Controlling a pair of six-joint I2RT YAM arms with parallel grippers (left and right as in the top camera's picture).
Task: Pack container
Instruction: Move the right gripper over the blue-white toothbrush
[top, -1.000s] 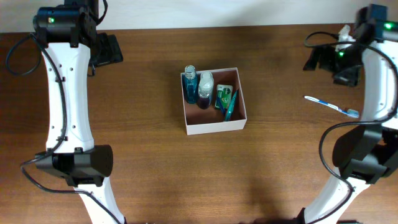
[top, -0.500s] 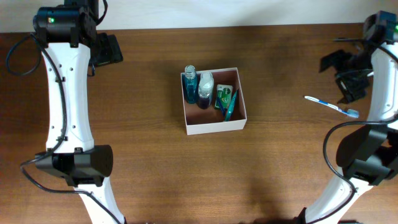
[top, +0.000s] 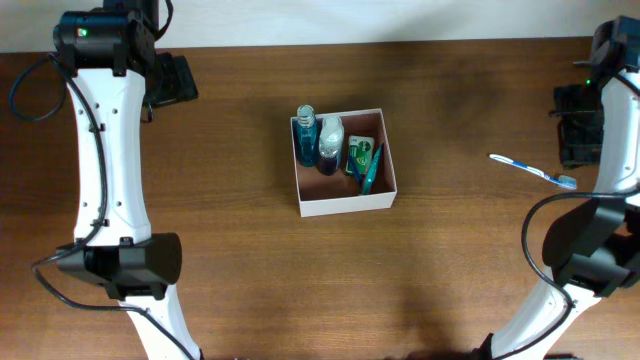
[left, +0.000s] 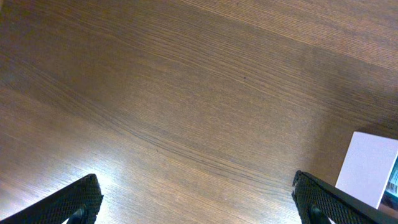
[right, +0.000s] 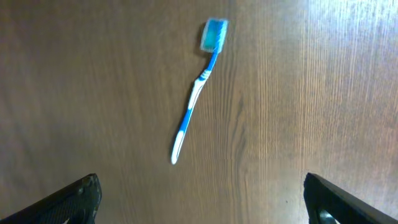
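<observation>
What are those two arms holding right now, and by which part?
Nothing. The left fingers and right fingers stand wide open and empty; the blue toothbrush lies loose on the table below the right ones.

The toothbrush (right: 198, 93) is blue and white, ahead of the black right fingers (right: 74, 199). The bench (right: 311, 93) is dark brown wood grain; the container (top: 345, 205) has white walls, reddish-brown inside.

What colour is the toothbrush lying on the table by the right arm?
The toothbrush is blue and white, its head light blue; right wrist view shows it best.
</observation>
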